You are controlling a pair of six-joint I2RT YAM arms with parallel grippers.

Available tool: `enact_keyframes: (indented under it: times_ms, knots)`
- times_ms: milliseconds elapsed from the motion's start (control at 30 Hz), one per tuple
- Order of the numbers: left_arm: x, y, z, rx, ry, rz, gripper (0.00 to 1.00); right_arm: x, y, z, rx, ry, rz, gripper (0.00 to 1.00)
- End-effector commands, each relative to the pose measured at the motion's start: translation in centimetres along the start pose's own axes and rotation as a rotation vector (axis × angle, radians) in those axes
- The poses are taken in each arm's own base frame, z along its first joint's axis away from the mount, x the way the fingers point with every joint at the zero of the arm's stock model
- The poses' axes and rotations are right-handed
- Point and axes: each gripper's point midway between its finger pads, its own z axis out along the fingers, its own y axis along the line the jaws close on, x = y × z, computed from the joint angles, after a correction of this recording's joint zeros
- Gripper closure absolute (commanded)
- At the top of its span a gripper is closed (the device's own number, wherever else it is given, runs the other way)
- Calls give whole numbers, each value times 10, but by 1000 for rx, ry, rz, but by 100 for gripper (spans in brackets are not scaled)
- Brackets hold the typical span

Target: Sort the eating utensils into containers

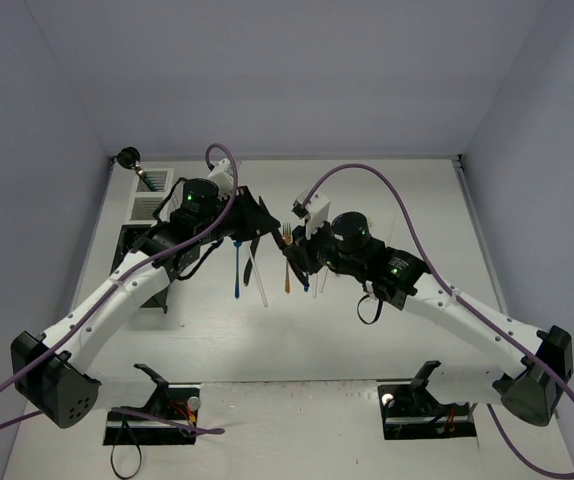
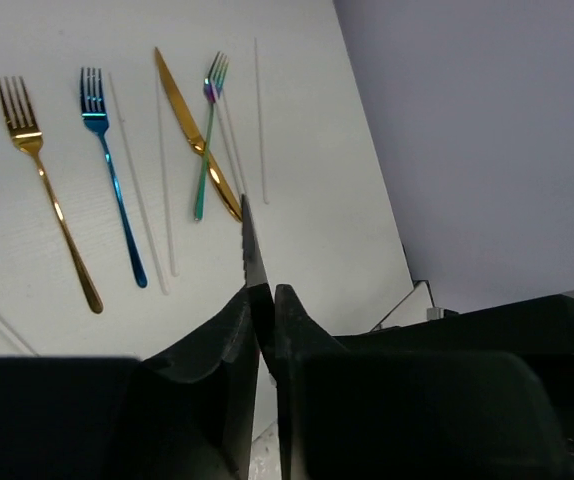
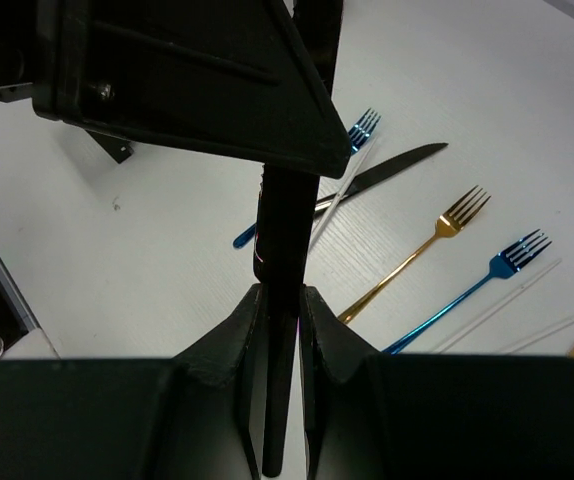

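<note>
Left hand [image 2: 265,292] pinched shut on a black knife [image 2: 250,240] — right hand [image 3: 279,292] clamps a black utensil [image 3: 279,230], both aloft.

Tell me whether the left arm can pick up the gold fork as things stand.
Probably not yet. The left gripper is shut on a dark knife, so its jaws are taken. The gold fork lies uncovered on the table, so the way looks free once the knife is put down.

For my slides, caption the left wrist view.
Left gripper clamps a serrated knife; gold fork, blue fork and chopsticks lie beyond on the white table.
</note>
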Motion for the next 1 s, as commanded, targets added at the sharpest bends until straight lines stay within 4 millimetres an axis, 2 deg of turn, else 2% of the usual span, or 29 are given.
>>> enact_keyframes:
  times_ms: [0,33,67,133,167,267,333,367,433,500,533,633,700,800,867,967]
  knots:
    - [-29,-26,-6,75,-114,37,100,-46,9,0,-28,-159,-4,86]
    - [-29,-25,-7,72,-118,41,100,-45,9,1,-27,-158,-2,74]
    - [-31,-23,-7,63,-127,51,100,-45,8,0,-20,-158,1,58]
    - [-37,-21,-10,37,-148,80,100,-43,5,0,-4,-157,4,40]
    - [-39,-13,-12,0,-155,104,100,-43,2,-1,8,-159,5,34]
    - [-58,4,-24,-111,-194,176,100,-40,-10,-7,80,-168,12,25]
    - [-87,26,-41,-214,-260,214,100,-37,-25,-13,162,-176,22,22]
    - [-92,27,-46,-232,-271,239,100,-35,-27,-15,171,-177,23,21]
    - [-135,55,-73,-339,-366,259,100,-31,-43,-24,254,-186,35,20]
    - [-163,78,-93,-429,-428,275,100,-23,-58,-31,311,-187,52,20]
    - [-183,91,-109,-483,-478,281,100,-20,-64,-35,336,-187,62,20]
    - [-220,124,-135,-601,-556,277,100,-8,-79,-43,379,-186,97,20]
    - [-239,142,-148,-664,-595,275,100,-2,-93,-49,409,-183,119,20]
    - [-263,175,-166,-772,-640,270,100,7,-103,-55,432,-172,131,20]
    - [-273,193,-173,-817,-648,262,100,14,-108,-58,446,-155,127,19]
    - [-279,221,-173,-860,-637,244,100,21,-112,-59,460,-136,121,19]
